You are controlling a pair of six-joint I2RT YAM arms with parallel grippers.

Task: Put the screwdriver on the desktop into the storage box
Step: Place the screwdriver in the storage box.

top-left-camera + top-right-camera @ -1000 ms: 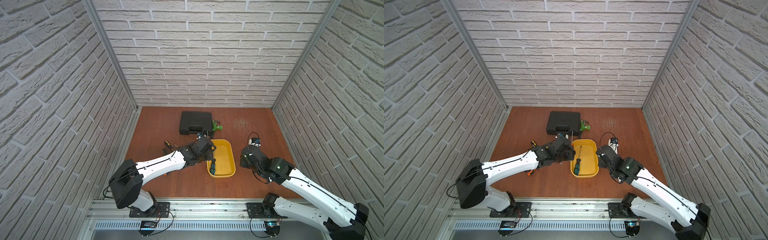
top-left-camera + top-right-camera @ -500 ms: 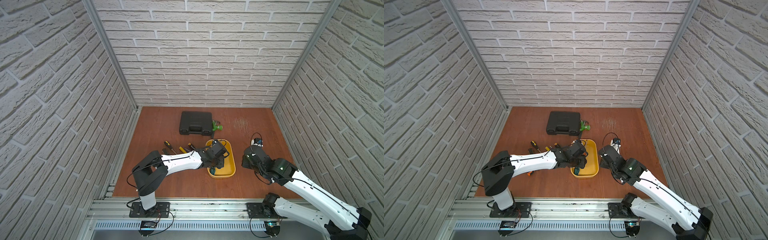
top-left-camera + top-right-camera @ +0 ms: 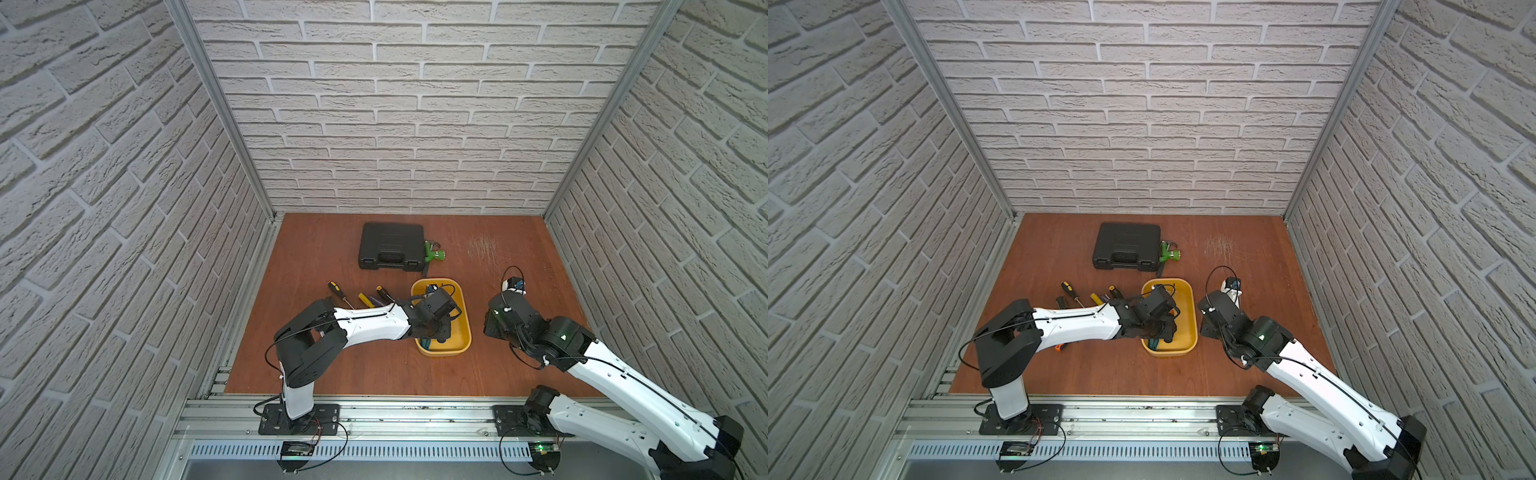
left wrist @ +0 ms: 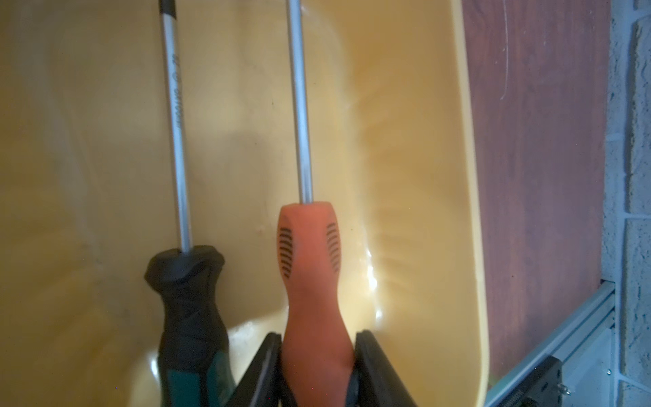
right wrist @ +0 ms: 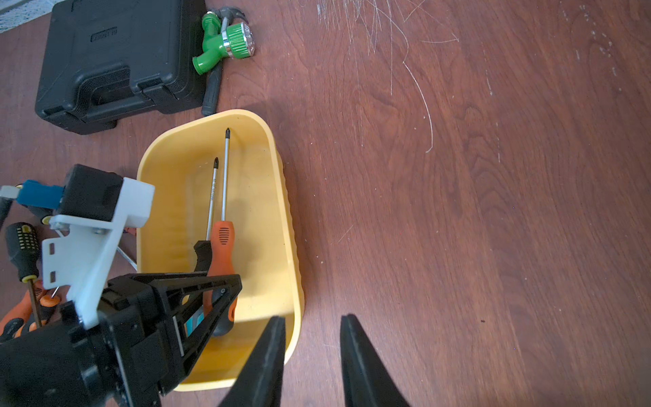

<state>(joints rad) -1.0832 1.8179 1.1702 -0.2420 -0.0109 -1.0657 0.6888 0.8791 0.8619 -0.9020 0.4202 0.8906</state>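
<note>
The yellow storage box (image 3: 465, 316) (image 3: 1192, 316) sits mid-desktop (image 3: 374, 374). My left gripper (image 4: 318, 334) (image 3: 436, 332) reaches into the box and is shut on the orange-handled screwdriver (image 4: 310, 267) (image 5: 222, 246), whose shaft points along the box floor. A black-and-teal screwdriver (image 4: 186, 292) (image 5: 202, 253) lies beside it in the box. Several more screwdrivers (image 3: 365, 297) (image 5: 23, 246) lie on the desktop left of the box. My right gripper (image 5: 312, 318) (image 3: 490, 330) is open and empty at the box's right wall (image 5: 281, 197), one finger over the rim and one over the table.
A black latched tool case (image 3: 390, 245) stands behind the box, with a green hose nozzle (image 3: 434, 255) and a hammer beside it. A pale scratched patch (image 3: 482, 247) marks the far right table. Brick walls enclose three sides; an aluminium rail (image 3: 415, 409) runs along the front.
My left gripper has moved right from the box's left edge and down into the box. The right gripper's jaws have narrowed slightly.
</note>
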